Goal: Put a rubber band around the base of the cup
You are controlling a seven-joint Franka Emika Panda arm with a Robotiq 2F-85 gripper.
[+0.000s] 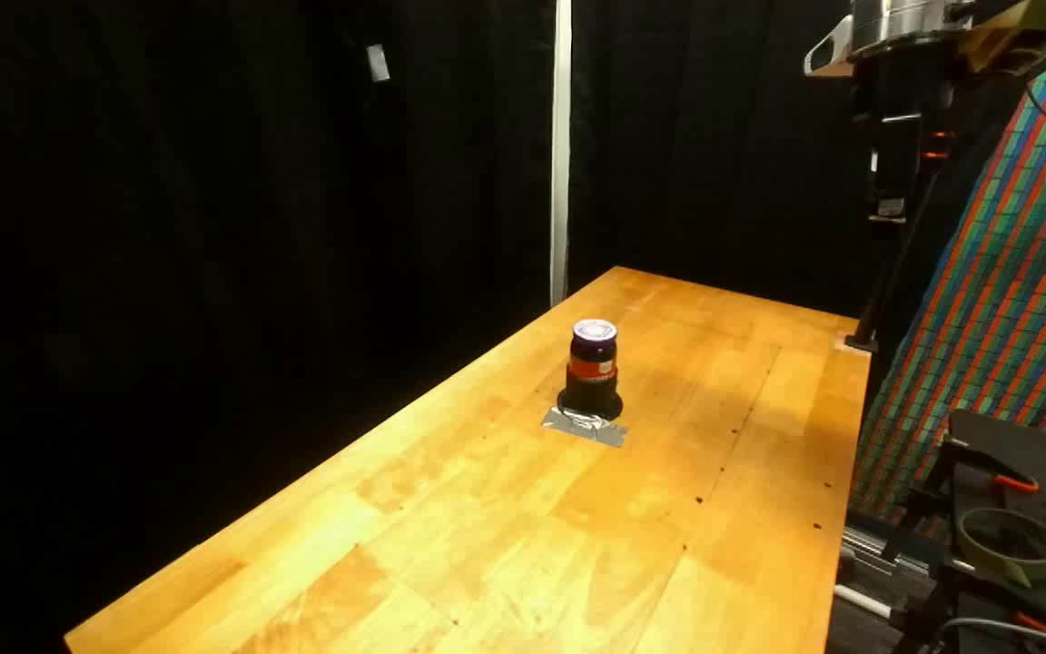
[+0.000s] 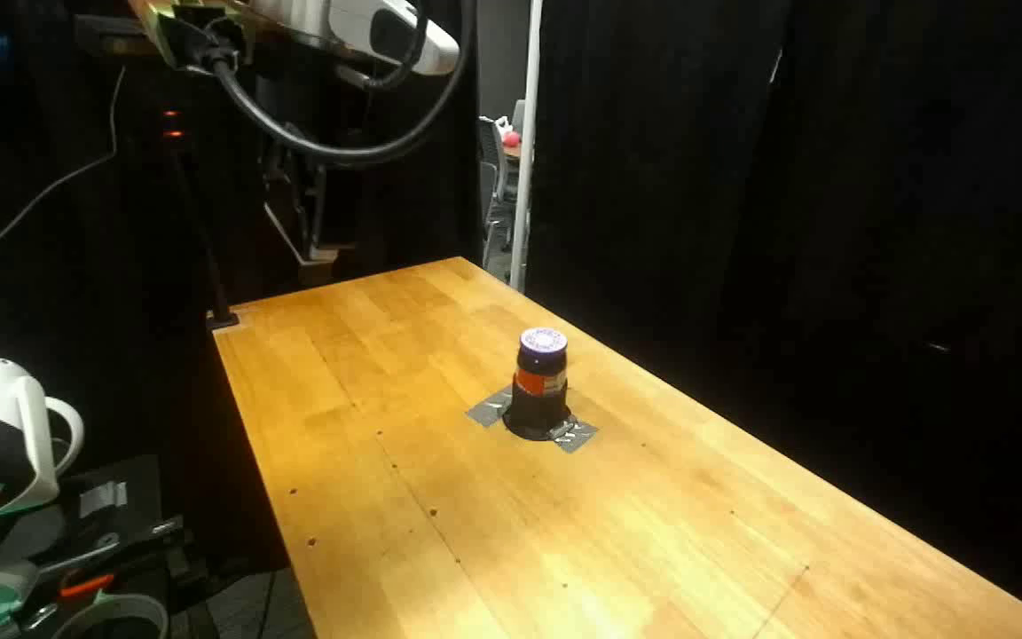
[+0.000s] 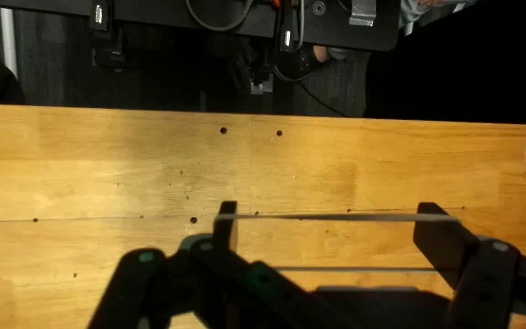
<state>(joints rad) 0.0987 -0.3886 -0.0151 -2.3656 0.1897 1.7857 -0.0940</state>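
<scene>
The Robotiq gripper (image 3: pixel 327 219) hung high over the wooden table (image 1: pixel 487 545), its two fingers (image 3: pixel 225 235) spread well apart and pointing down. In the wrist view, a greyish rubber band (image 3: pixel 336 217) was looped around both fingers and stretched across the gap, its two strands running nearly parallel. In both exterior views, the cup (image 1: pixel 592 371) stood upright on the table, well apart from the gripper: a dark, jar-like cylinder with an orange-red label and a pale top. At its foot was a black flanged base (image 2: pixel 536 410), with grey duct tape (image 2: pixel 487 409) running from the flange onto the wood.
</scene>
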